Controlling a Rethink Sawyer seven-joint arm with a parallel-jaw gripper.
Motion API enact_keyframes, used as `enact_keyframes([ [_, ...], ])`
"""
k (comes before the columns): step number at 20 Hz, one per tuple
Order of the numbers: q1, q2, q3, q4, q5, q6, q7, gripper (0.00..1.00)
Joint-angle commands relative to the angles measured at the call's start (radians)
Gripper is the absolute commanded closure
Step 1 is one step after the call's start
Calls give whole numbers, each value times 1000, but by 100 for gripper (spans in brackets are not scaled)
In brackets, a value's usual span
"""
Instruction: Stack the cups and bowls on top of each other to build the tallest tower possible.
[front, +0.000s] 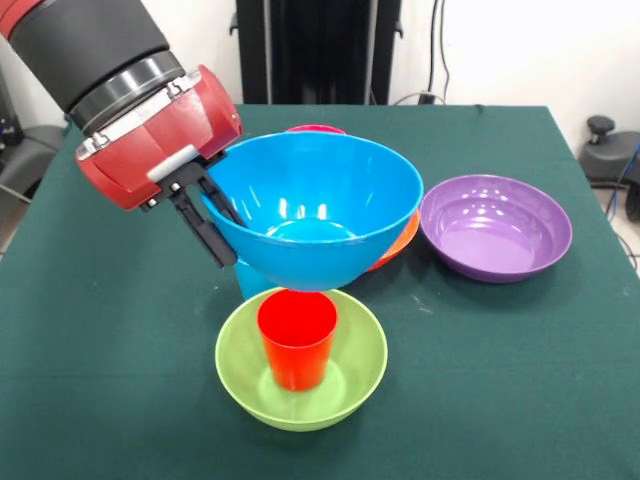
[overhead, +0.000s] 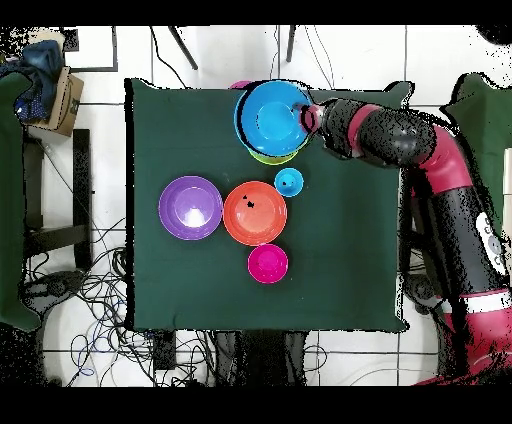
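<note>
A: What does the gripper (front: 215, 222) hold?
B: Its fingers pinch the rim of the blue bowl (front: 315, 205), lifted above the red cup (front: 297, 338).
A: And the cup?
B: Upright inside the lime green bowl (front: 301, 357).

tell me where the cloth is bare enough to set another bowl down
Bare cloth runs along the whole table edge beyond the purple bowl, and on the opposite side beside the arm. It is crowded through the middle: purple bowl, orange bowl, pink bowl and light blue cup sit close together, with the gripper holding the blue bowl over the green bowl.
</note>
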Motion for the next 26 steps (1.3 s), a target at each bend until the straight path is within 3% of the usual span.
enact_keyframes([
  [1, 54, 6, -21, -98, -15, 108, -343, 100],
  [14, 100, 53, -49, -186, -47, 80, -363, 100],
  [26, 93, 38, -47, -148, -45, 65, -344, 100],
])
